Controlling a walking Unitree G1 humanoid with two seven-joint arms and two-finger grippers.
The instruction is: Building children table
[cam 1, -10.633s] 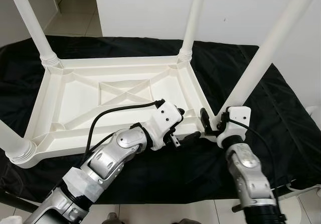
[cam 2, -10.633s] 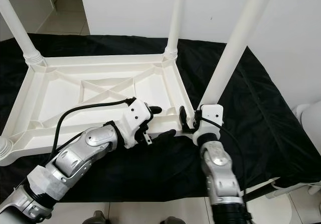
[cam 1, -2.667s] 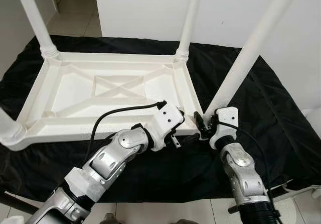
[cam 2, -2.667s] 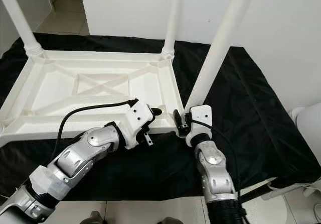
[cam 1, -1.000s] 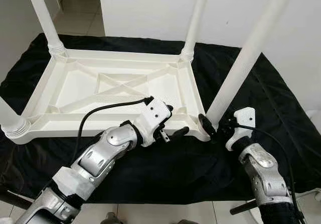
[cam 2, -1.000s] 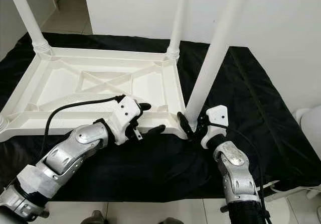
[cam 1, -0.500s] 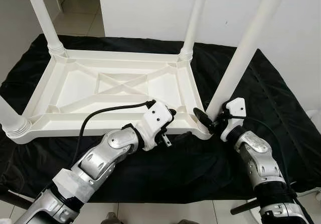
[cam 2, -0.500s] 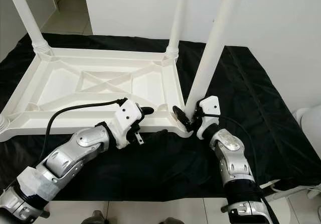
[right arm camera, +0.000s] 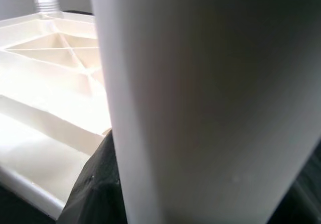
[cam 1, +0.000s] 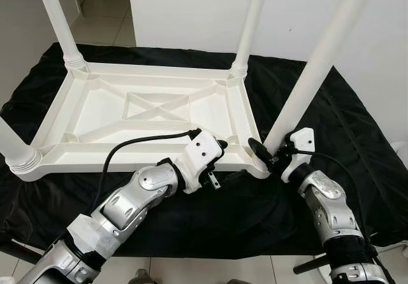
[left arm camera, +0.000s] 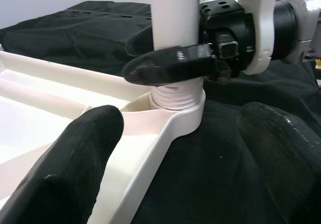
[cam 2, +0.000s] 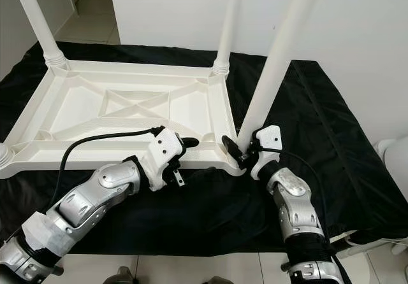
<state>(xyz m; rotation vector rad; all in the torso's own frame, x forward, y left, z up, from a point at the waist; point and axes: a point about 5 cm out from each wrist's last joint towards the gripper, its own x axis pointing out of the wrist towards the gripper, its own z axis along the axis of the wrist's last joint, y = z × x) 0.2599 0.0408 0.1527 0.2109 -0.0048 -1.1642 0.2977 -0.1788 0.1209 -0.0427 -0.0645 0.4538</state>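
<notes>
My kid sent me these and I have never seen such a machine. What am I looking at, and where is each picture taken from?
This is a humanoid robot with two silver arms, each ending in a black two-fingered pincer. Two pictures come from its head, looking down; the other two come from cameras on its wrists. A white plastic children's table lies upside down on a black cloth, legs pointing up. The right pincer grips the base of the near right leg where it screws into the corner. The left pincer sits at the table's near edge, fingers open astride the rim.

Left pincer (cam 1: 224, 160) gapes (fingers spread); right pincer (cam 1: 268, 153) clamped.
</notes>
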